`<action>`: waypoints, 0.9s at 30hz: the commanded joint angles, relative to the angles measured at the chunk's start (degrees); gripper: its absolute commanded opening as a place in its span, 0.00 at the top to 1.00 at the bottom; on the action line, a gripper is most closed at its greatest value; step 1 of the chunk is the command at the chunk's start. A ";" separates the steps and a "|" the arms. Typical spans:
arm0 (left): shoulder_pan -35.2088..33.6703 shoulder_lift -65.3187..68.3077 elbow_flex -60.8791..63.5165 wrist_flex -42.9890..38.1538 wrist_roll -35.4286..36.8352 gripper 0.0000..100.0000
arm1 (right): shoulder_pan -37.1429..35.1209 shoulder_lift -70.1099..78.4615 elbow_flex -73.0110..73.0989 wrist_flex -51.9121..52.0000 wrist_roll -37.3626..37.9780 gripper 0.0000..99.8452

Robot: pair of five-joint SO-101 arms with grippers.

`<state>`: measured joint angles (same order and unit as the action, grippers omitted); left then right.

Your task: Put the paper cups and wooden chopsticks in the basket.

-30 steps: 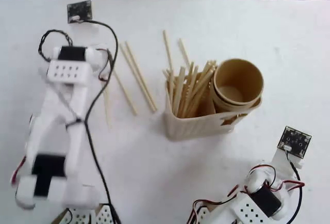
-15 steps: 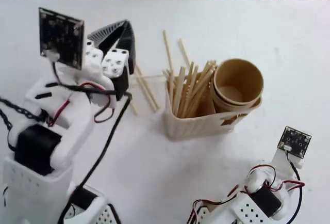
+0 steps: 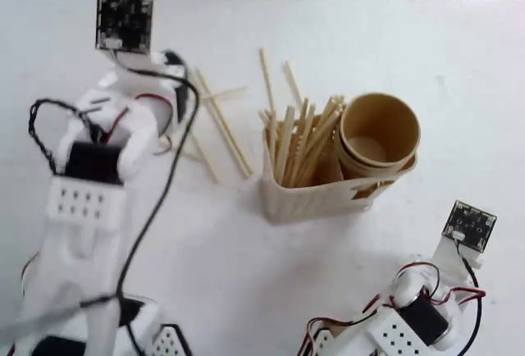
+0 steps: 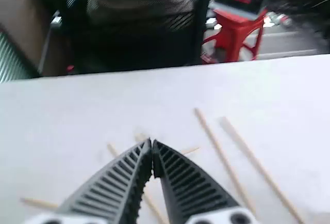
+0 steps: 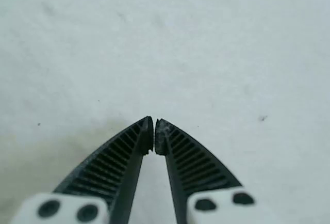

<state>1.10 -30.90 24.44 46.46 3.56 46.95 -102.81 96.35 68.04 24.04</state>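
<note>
L gripper clenched on nothing, tips low over loose chopsticks lying on table beside basket. Paper cups already nested inside w/ a bundle of sticks. R gripper also clamped empty over bare table. Risk: shut tips nudge & scatter sticks, or a pick grabs two crossed ones. Open room btwn arm & basket; far table edge well apart.
</note>
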 commanded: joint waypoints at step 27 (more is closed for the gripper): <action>-4.09 100.88 -107.25 32.53 -57.58 0.82 | 0.40 -0.48 0.53 -0.57 -0.18 0.98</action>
<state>-4.18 66.07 -72.09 78.37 -53.85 46.95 -102.81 96.35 68.04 24.04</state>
